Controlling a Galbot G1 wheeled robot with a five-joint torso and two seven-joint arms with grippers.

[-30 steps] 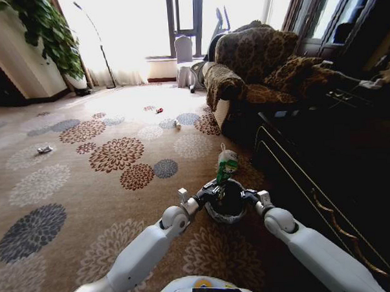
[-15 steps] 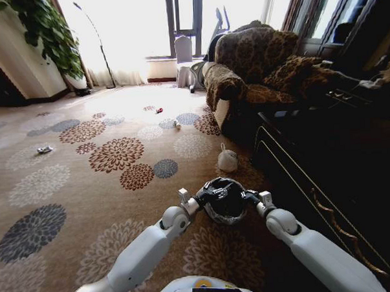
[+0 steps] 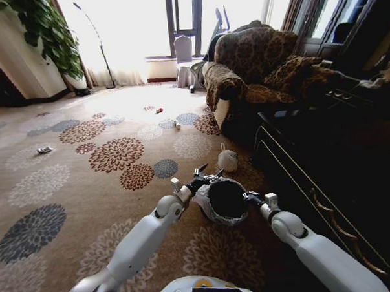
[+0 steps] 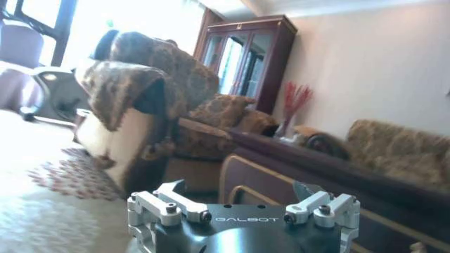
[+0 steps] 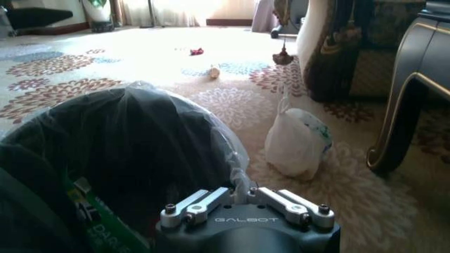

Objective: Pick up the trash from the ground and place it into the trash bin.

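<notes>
The right tool (image 5: 243, 196) is clamped on the rim of the trash bin (image 3: 224, 200), its two metal fingers pinched together over a fold of the crinkled translucent liner where it wraps the black round wall; the bin is held low in front of the robot, tilted so its dark mouth faces the head camera. Inside it, against the wall, a green label with white lettering — the green bottle (image 5: 91, 219) — lies in the black interior. The left tool (image 3: 203, 173) is just beside the bin's far left rim, not touching it, with its fingers apart and nothing between them. Just beyond the bin, a white knotted plastic bag (image 3: 227, 160) sits on the carpet (image 3: 67, 190), soft and rounded with its knot standing up, close to the foot of a dark cabinet (image 3: 325, 172) that walls off the right side. An upholstered patterned armchair (image 3: 256, 66) closes in the far right. To the left and ahead the flowered carpet lies wide open — small litter is scattered well apart there: a pale scrap (image 3: 177, 125) near the middle, a red scrap (image 3: 159, 110) farther off, and a small whitish piece (image 3: 44, 150) toward the left edge.
</notes>
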